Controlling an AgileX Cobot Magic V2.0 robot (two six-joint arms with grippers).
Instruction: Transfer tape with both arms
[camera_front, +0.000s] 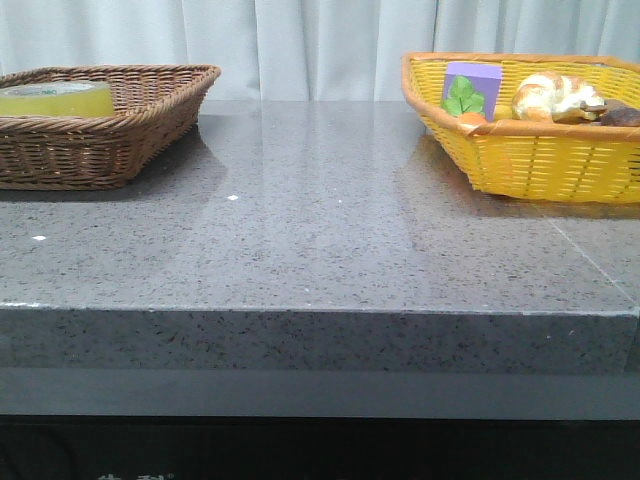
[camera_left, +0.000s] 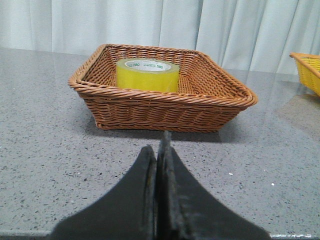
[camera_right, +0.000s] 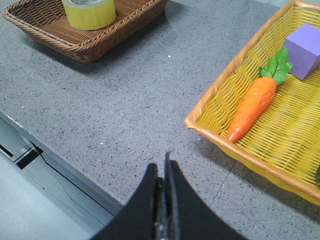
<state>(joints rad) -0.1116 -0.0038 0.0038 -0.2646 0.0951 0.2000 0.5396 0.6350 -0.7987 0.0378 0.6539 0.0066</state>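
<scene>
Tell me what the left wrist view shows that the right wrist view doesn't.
Only the left wrist view shows the curtain and the left pincer, shut. Only the right wrist view shows the carrot, the purple block and the right pincer, shut. Both show the tape in the brown basket, the yellow basket and the table's front edge.

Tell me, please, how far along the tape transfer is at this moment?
The transfer looks done: the tape sits in the brown basket. Nothing is in hand; the left gripper and right gripper are shut and empty. Pickup, handover and placing all look done.
</scene>
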